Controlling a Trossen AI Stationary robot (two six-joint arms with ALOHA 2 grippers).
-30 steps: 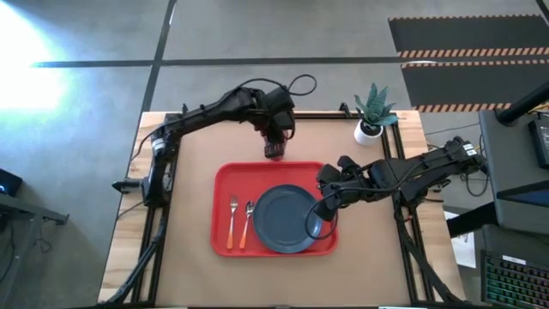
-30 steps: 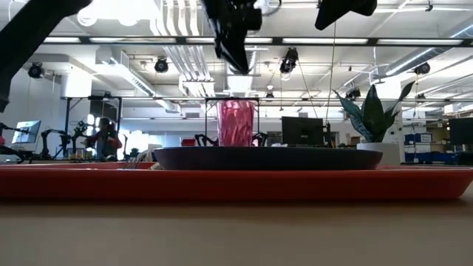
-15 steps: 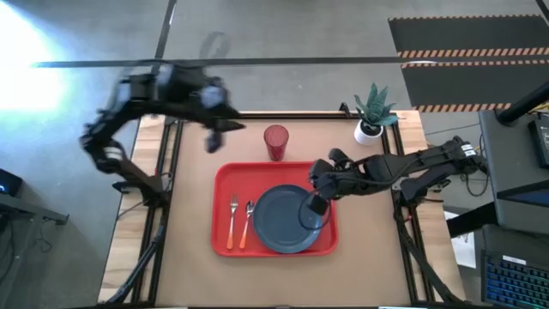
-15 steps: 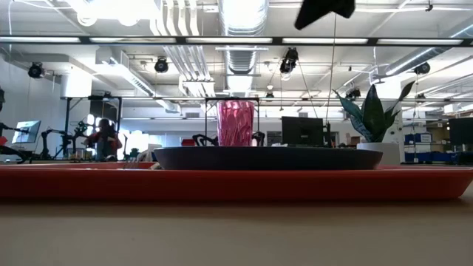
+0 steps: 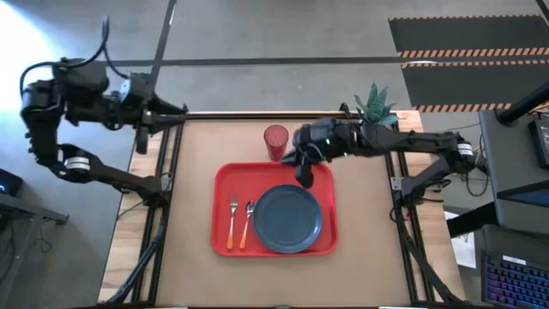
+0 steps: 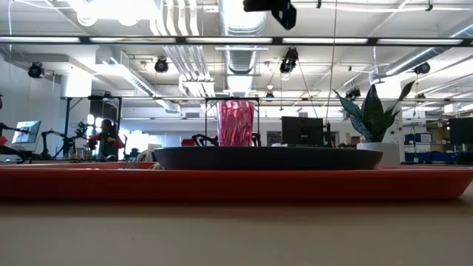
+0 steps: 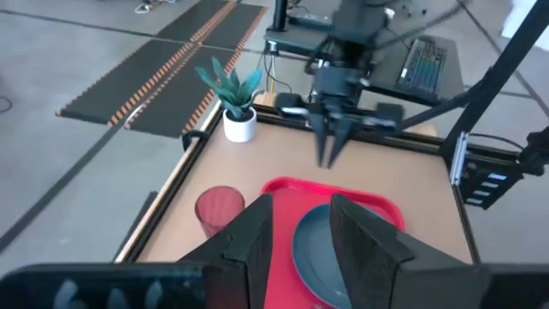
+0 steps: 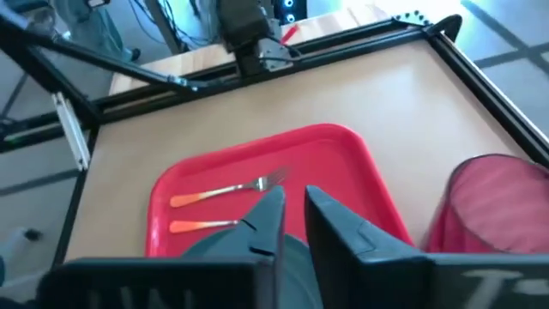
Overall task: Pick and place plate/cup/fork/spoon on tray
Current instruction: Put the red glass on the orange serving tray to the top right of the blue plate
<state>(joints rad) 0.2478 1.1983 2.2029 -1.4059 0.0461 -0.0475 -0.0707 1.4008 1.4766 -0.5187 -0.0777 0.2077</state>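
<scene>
The red tray lies mid-table with the dark plate, the fork and the spoon lying flat on it. The red cup stands upright on its base on the table just beyond the tray's far edge. My right gripper hovers above the tray's far right corner, beside the cup, its fingers a narrow gap apart and empty. My left gripper is off the table's far left corner, open and empty.
A white pot with a green plant stands at the table's far right corner. Bare tabletop lies left of the tray and along the near edge. The low view shows the plate on the tray with the cup behind.
My left gripper has risen from above the cup and swung away past the table's far left corner. My right gripper has gone from the plate's right rim toward the far edge, up beside the cup. Cup and plate have stayed where they were.
</scene>
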